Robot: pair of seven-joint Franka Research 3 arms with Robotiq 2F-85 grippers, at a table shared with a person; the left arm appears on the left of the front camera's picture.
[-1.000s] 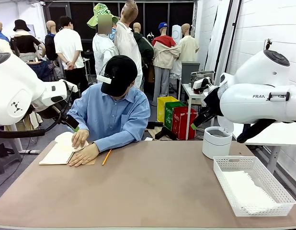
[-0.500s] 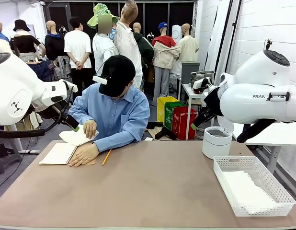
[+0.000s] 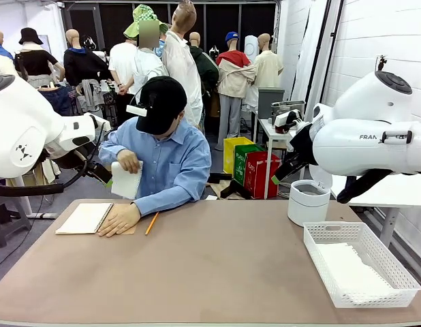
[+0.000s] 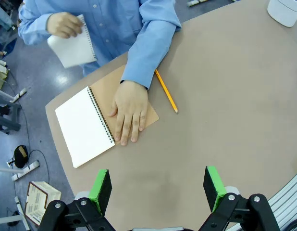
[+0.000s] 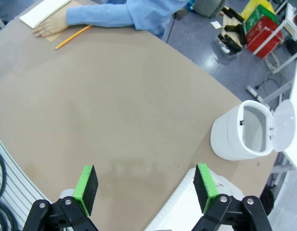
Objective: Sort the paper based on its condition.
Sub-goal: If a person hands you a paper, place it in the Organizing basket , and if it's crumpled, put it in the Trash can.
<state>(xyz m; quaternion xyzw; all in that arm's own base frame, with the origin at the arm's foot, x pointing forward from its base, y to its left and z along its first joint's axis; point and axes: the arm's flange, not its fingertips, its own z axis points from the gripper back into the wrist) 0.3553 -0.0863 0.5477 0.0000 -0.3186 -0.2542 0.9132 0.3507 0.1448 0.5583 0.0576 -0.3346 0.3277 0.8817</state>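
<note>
Partial "FRAN" lettering on right arm (image 3: 369, 137), coloured bins (image 3: 251, 167) labels partly legible

The front camera sits high on the robot's side of the counter (image 3: 197, 266) and faces straight across it at the seated person (image 3: 171, 163) on the far side, taking in the whole top. The left wrist camera hangs well above the counter's far left corner and looks steeply down past the left jaws onto the spiral notebook (image 4: 83, 127), the person's hand (image 4: 130, 113) flat on it and the pencil (image 4: 166, 91). The right wrist camera looks down past the right jaws over the counter's right half, with the white lidded bin (image 5: 244, 130) near. All three views share the notebook, pencil and bin.
</note>
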